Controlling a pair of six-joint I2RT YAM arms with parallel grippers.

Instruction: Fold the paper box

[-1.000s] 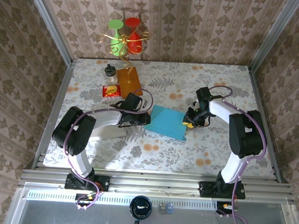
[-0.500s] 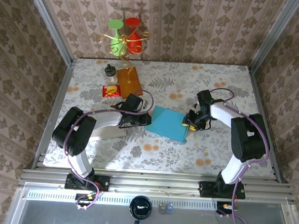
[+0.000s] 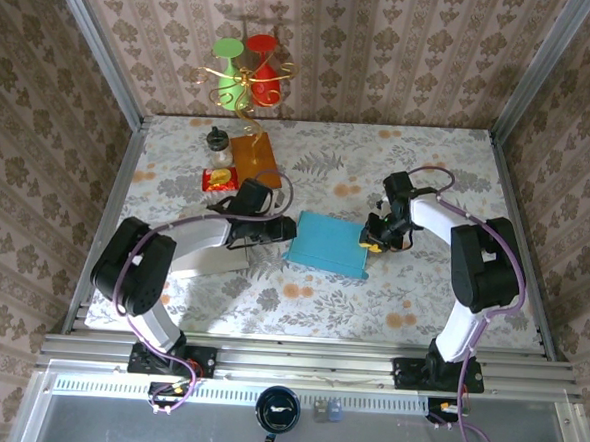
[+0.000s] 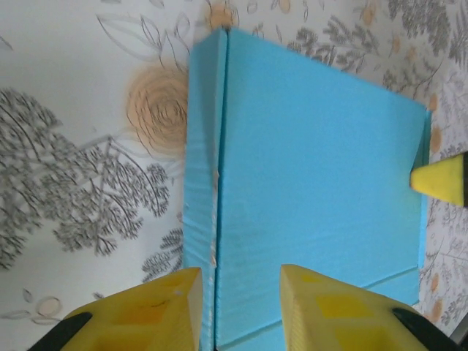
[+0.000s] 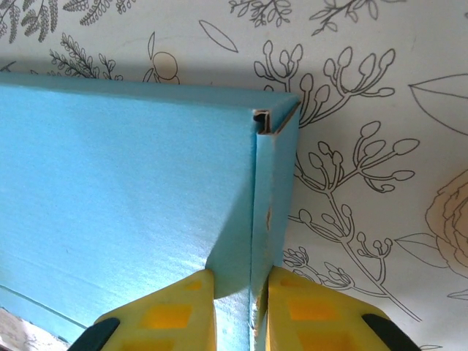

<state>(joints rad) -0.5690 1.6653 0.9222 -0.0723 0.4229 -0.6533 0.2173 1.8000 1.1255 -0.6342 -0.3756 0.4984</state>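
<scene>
The blue paper box (image 3: 329, 243) lies on the flowered table between my two arms. My left gripper (image 3: 277, 230) sits at its left edge. In the left wrist view this gripper (image 4: 241, 307) is open, its yellow fingers (image 4: 146, 311) straddling the box's left side wall (image 4: 201, 183) without pinching it. My right gripper (image 3: 371, 238) is at the box's right edge. In the right wrist view it (image 5: 241, 307) is part open around the upright right side wall (image 5: 272, 197), one finger to each side. That gripper's yellow fingertip (image 4: 439, 179) shows at the far edge of the box (image 4: 314, 168).
Behind the left arm are an orange wooden board (image 3: 254, 156), a small bottle (image 3: 218, 144) and a red packet (image 3: 218, 179). A gold stand with a green and a red glass (image 3: 246, 73) stands at the back wall. A white sheet (image 3: 212, 261) lies under the left forearm.
My left gripper has opened and let go of the box's left wall. My right gripper is still part open around the right wall.
</scene>
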